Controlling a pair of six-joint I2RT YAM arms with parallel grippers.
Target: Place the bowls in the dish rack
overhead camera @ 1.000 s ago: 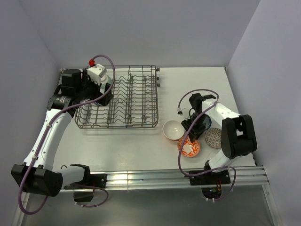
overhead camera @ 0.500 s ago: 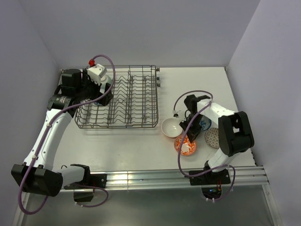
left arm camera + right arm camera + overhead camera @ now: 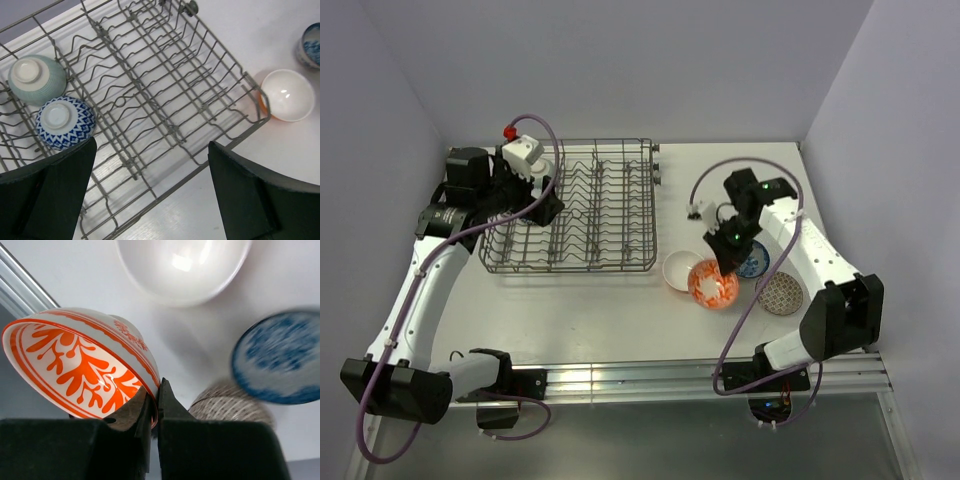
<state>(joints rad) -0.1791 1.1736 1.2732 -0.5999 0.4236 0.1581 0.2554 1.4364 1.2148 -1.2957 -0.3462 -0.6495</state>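
My right gripper (image 3: 156, 400) is shut on the rim of a red-orange patterned bowl (image 3: 80, 365), which hangs tilted above the table. From above, the same bowl (image 3: 713, 285) hangs below my right gripper (image 3: 725, 258), just right of the white bowl (image 3: 678, 270). The dish rack (image 3: 570, 268) stands at the back left. A pale green bowl (image 3: 37, 79) and a blue-white bowl (image 3: 65, 122) lie upside down in the rack (image 3: 165, 100). My left gripper (image 3: 150, 200) hovers open over it with nothing between its fingers.
On the table at the right lie a white bowl with an orange outside (image 3: 287, 95), a blue patterned bowl (image 3: 755, 262) and a speckled bowl (image 3: 782, 293). A metal rail (image 3: 670, 378) runs along the near edge. Walls stand close on both sides.
My right gripper has shut on the red-orange bowl's rim and lifted it off the table, carrying it up and slightly left. The left arm has hardly moved.
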